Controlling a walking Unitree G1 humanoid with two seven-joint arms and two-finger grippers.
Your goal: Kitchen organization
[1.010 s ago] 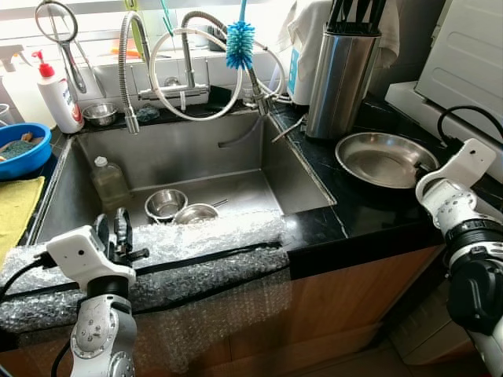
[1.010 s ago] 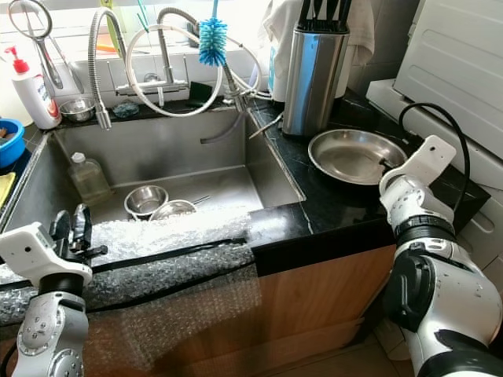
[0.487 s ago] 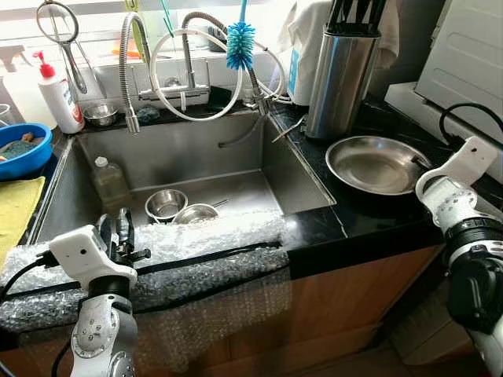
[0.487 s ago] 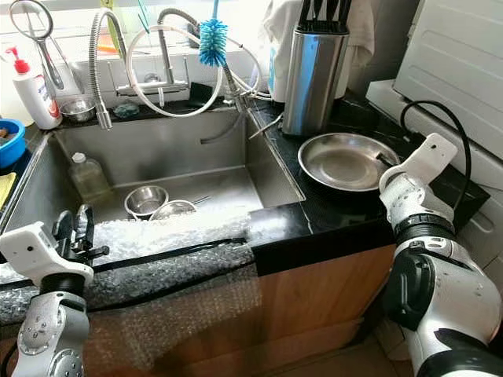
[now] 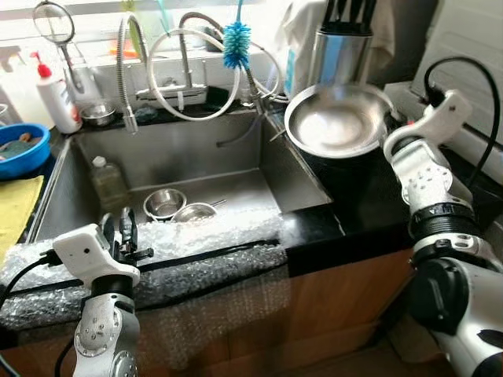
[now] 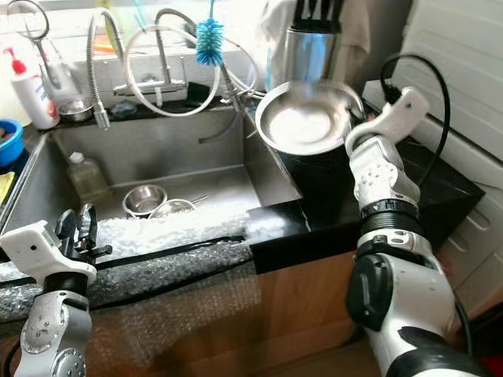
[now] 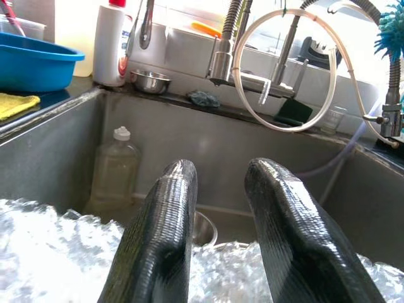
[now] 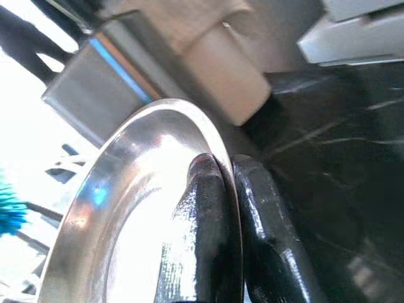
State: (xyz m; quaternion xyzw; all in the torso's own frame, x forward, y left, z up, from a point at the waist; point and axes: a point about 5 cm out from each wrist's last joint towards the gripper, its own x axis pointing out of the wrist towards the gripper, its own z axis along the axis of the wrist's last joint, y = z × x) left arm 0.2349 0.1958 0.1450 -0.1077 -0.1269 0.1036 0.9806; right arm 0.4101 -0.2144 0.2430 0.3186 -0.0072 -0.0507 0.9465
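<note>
The right gripper [image 8: 227,183] pinches the rim of the pan [image 5: 338,119], one finger inside the rim and one outside, and holds it tilted up off the counter [image 5: 369,204] in front of the knife block [image 5: 339,47]. A second ago the pan lay flat on that counter beside the sink [image 5: 189,169], then slid toward the sink edge; now it is in the air and tipped with its hollow facing the camera. My reading is that the pick is done and the carry has begun, likely toward the sink or some storage spot, though the frames do not say which.

The left gripper [image 7: 218,221] hovers over the bubble wrap [image 5: 196,243] on the sink's front edge, fingers parted and holding nothing, much as before.

The right wrist view shows the grip itself, which the head views hide behind the arm. The left wrist view looks into the sink from low down: a bottle [image 7: 113,173] against the back wall and a small bowl [image 7: 150,81] on the ledge. The head views add two bowls [image 5: 179,206] on the sink floor.
</note>
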